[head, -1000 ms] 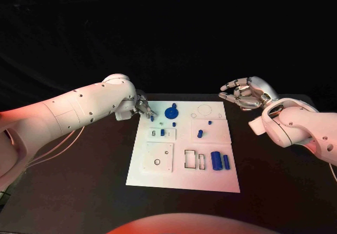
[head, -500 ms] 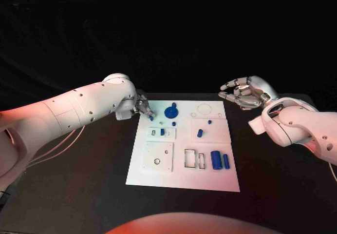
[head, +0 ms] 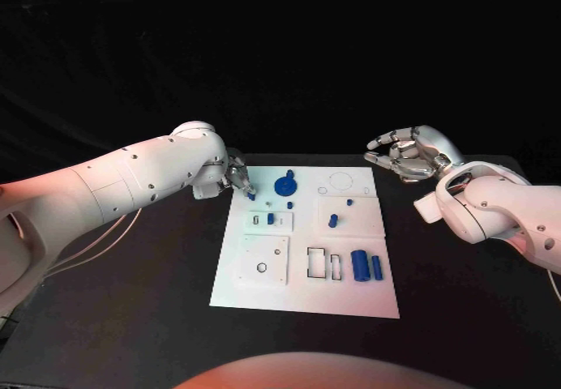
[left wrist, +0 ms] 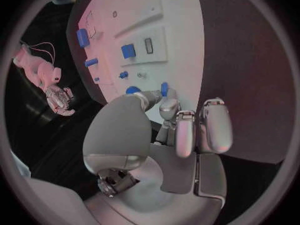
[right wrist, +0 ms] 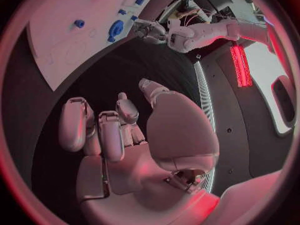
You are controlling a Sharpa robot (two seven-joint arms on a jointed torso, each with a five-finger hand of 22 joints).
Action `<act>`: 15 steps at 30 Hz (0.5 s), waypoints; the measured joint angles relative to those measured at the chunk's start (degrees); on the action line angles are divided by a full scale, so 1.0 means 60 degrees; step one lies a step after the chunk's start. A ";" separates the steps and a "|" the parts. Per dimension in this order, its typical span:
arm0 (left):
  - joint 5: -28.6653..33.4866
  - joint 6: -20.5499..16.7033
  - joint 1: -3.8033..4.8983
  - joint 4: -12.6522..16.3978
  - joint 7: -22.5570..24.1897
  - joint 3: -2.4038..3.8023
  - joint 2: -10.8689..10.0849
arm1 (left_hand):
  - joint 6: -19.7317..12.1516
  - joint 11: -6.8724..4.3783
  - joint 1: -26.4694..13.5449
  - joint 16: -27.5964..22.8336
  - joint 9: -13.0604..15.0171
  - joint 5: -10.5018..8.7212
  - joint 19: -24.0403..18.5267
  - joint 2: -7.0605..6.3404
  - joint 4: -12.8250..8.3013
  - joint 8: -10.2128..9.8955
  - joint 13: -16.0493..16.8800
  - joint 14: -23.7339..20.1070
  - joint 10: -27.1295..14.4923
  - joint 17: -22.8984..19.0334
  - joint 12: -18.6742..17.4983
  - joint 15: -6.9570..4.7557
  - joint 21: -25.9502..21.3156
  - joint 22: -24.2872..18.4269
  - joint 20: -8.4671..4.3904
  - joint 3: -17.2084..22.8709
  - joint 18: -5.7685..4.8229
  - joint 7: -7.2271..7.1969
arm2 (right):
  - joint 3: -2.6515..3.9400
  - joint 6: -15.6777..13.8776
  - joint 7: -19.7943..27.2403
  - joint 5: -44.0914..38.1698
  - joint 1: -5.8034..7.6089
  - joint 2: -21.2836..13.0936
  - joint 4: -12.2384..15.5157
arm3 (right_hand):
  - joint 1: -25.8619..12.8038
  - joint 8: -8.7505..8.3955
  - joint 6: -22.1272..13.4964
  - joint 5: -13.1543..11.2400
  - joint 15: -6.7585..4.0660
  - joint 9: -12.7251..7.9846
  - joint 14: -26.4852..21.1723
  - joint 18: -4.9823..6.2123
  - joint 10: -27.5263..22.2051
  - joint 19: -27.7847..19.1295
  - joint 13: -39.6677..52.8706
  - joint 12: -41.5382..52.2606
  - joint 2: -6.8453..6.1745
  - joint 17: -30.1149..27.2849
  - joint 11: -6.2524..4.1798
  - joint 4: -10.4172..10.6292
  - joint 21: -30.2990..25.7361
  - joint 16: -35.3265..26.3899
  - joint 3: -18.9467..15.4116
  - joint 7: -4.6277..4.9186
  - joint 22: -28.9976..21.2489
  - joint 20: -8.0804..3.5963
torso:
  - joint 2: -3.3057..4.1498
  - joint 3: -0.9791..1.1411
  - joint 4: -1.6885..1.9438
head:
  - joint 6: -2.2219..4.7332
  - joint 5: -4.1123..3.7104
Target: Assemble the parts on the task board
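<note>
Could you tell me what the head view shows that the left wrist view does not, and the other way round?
Head view alone: the whole task board on the black table, with the two blue cylinders lying on their sides at its near right, and both arms reaching in.

Left wrist view alone: the left hand seen from behind.

Both: the board, the large blue disc, a small blue part at a left fingertip at the board's edge (whether it is pinched is not clear), and the right hand, curled and empty, off the board.
</note>
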 measured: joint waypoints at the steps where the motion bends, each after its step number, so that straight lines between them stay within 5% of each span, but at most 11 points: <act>1: 0.0010 -0.0004 0.0000 0.0002 0.0006 0.0000 -0.0009 | -0.0003 -0.0002 0.0000 0.0000 0.0000 0.0022 0.0000 0.0000 0.0072 0.0075 0.0000 0.0000 0.0001 0.0000 0.0000 0.0000 0.0000 0.0000 0.0000 0.0073 0.0000 0.0003 | 0.0000 0.0000 0.0000 0.0000 0.0000 0.0001 0.0000 | 0.0000 0.0000 0.0000 0.0000 0.0000 0.0000 0.0000 0.0000 0.0000 0.0000 0.0000 0.0000 0.0000 0.0000 0.0000 0.0000 0.0000 0.0000 0.0000 0.0000 0.0000 0.0000 | -0.0001 0.0000 -0.0001 | 0.0000 0.0000; 7: 0.0140 -0.0069 -0.0002 0.0160 0.0050 -0.0003 -0.0162 | -0.0071 -0.0022 -0.0222 0.0000 0.0278 0.0096 0.0000 -0.0222 0.0339 0.0401 0.0019 0.0000 0.0094 0.0000 0.0000 0.0000 0.0000 0.0042 0.0000 0.0361 -0.0001 -0.0004 | 0.0000 0.0000 0.0003 0.0000 -0.0001 0.0002 -0.0003 | 0.0000 0.0037 0.0000 0.0055 0.0000 -0.0011 0.0000 0.0000 0.0000 0.0000 0.0000 0.0000 0.0000 0.0000 0.0000 0.0028 -0.0036 0.0000 0.0028 0.0000 -0.0001 0.0000 | -0.0005 0.0002 -0.0001 | -0.0002 0.0018; 8: 0.0196 -0.0102 -0.0002 0.0239 0.0062 -0.0003 -0.0230 | -0.0071 -0.0052 -0.0298 0.0000 0.0350 0.0102 0.0000 -0.0298 -0.0126 0.0404 0.0038 0.0000 0.0125 -0.0001 0.0000 0.0000 0.0000 0.0042 0.0000 0.0839 0.0000 -0.0003 | 0.0000 0.0000 0.0004 0.0000 -0.0001 0.0001 -0.0003 | 0.0000 0.0036 0.0000 0.0055 0.0000 -0.0011 0.0000 0.0000 0.0000 0.0000 0.0000 0.0000 0.0000 0.0000 0.0000 0.0028 -0.0036 0.0000 0.0028 0.0000 -0.0001 0.0000 | -0.0007 0.0003 0.0001 | -0.0002 0.0019; 15: 0.0597 -0.0354 -0.0003 0.1059 0.0136 -0.0003 -0.0797 | -0.0060 -0.0098 -0.0396 0.0000 0.0351 0.0167 0.0000 -0.0396 -0.0133 0.0513 0.0169 0.0023 0.0277 -0.0001 0.0046 -0.0022 0.0038 0.0082 0.0000 0.0940 0.0000 -0.0009 | 0.0000 0.0000 0.0007 0.0000 -0.0003 -0.0012 -0.0003 | 0.0000 0.0036 0.0000 0.0055 0.0000 -0.0011 0.0000 0.0000 0.0000 0.0000 0.0000 0.0000 0.0000 0.0000 0.0000 0.0055 -0.0036 0.0000 0.0001 0.0000 -0.0001 0.0000 | -0.0020 0.0002 0.0016 | -0.0003 0.0038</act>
